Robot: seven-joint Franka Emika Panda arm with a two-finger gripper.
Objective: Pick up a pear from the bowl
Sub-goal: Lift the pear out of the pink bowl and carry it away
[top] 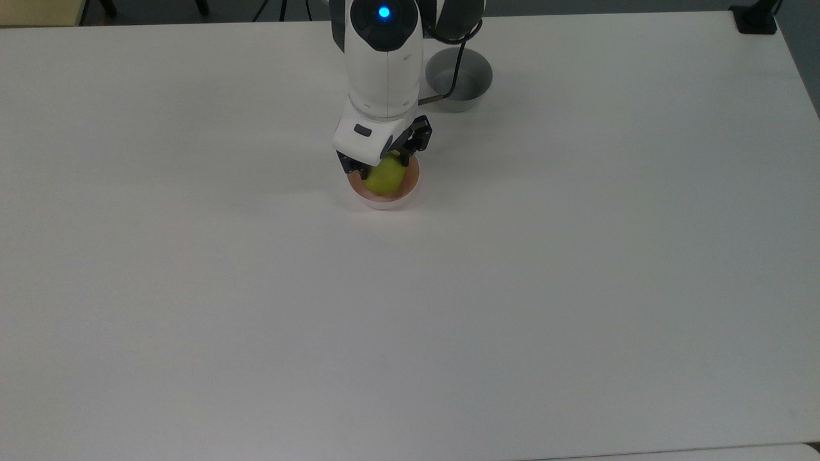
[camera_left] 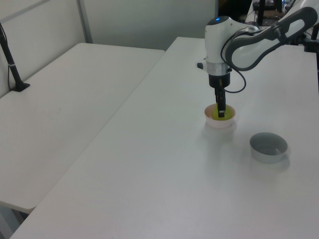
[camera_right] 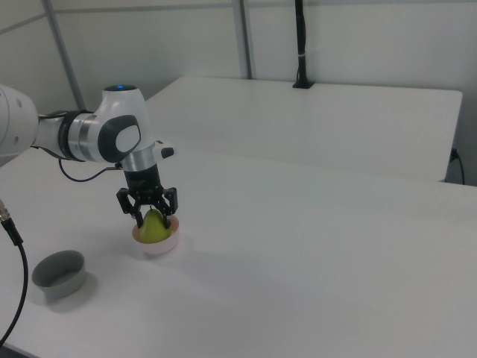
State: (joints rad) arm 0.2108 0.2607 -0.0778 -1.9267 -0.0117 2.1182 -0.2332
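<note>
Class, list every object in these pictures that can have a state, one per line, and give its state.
pear: upright, resting in the pink bowl, between the jaws.
pink bowl: upright on the table, holding the pear.
grey bowl: upright on the table, empty, apart from the pink bowl.
gripper: lowered over the pink bowl, jaws closed on the pear's upper part.
</note>
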